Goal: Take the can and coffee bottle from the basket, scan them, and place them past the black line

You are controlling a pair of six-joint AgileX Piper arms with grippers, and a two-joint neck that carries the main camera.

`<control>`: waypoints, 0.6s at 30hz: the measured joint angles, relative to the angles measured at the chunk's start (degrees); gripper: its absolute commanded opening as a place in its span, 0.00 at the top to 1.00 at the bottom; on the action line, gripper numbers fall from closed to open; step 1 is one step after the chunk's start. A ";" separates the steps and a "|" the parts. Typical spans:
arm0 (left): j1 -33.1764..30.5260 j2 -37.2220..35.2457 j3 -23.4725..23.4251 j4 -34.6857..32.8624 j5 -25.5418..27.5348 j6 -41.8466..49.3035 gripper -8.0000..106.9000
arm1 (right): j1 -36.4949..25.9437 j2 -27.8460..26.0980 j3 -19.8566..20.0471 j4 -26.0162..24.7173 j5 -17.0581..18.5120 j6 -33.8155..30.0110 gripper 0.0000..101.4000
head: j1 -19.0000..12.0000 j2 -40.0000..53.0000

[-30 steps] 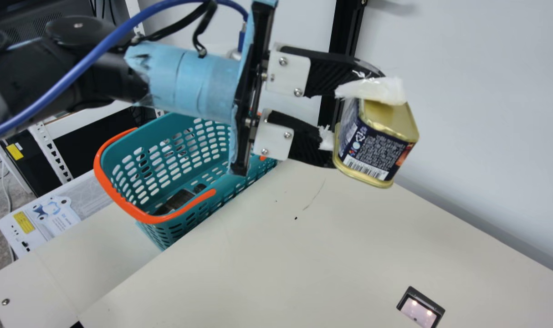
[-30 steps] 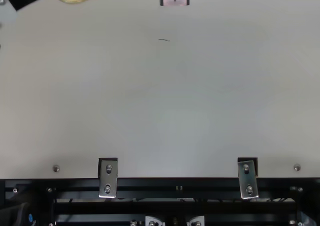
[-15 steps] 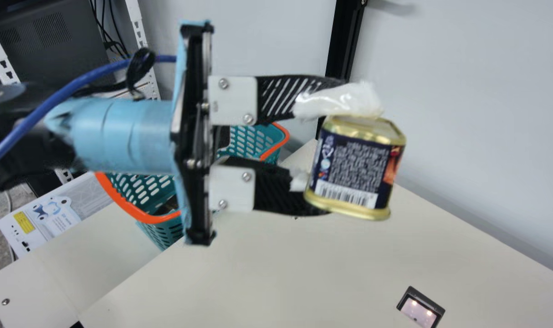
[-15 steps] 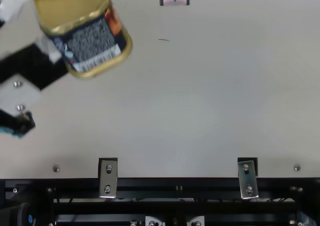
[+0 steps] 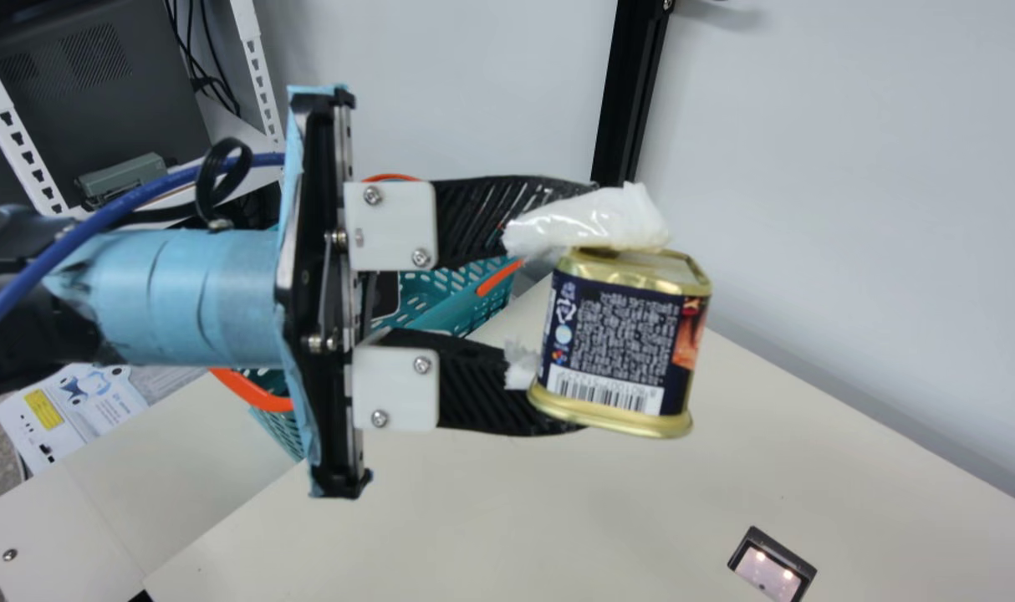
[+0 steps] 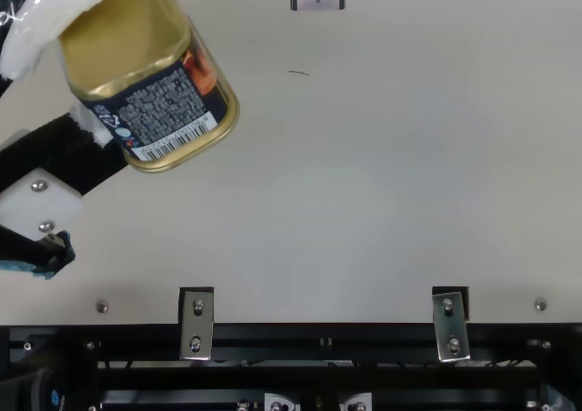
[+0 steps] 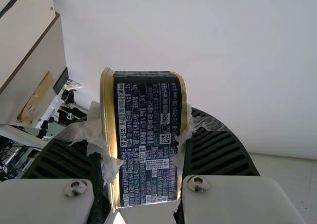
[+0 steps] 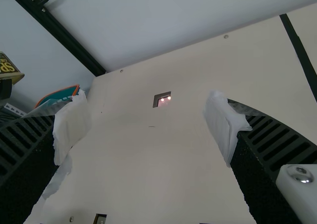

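Clenched at the left gripper (image 5: 604,313), grasping the can (image 5: 616,343) across its 2 gold-rimmed ends. Held in the air above the table (image 5: 558,535), roughly upright in the main view, with its longer side running crosswise to the 2 fingers. Shows the barcode to the neck camera, not down to the table.

From the can, look down and to the robot's right for the scanner (image 5: 765,572), lit and apart from it. Probably at the step of bringing 1 of the 2 items to scan. Calls next, by the look of it, for a shift right and a roll of the wrist, to face the barcode to the scanner. Could miss the read if lowered as turned now, or slip if knocked.

At the right gripper (image 8: 147,127), released and spread wide, with nothing clasped. Farther from the can there than at the left gripper.

Behind the left gripper in the main view, find the basket (image 5: 252,390), partly covered. Beyond the scanner from the basket, find the black line (image 8: 299,53), to be passed after scanning.
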 measured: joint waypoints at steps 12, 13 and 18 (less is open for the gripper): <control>0.00 0.00 0.00 0.00 0.00 0.00 0.84 | 0.00 0.00 0.00 0.00 0.00 0.00 0.00 | -0.29 0.00; 0.00 0.00 0.00 0.00 0.00 0.00 0.84 | 0.00 0.00 0.00 0.00 0.00 0.00 0.00 | -0.29 0.00; 0.00 0.13 0.12 -0.17 0.00 0.20 0.84 | 0.00 0.00 0.00 0.00 0.00 0.00 0.00 | 0.00 0.00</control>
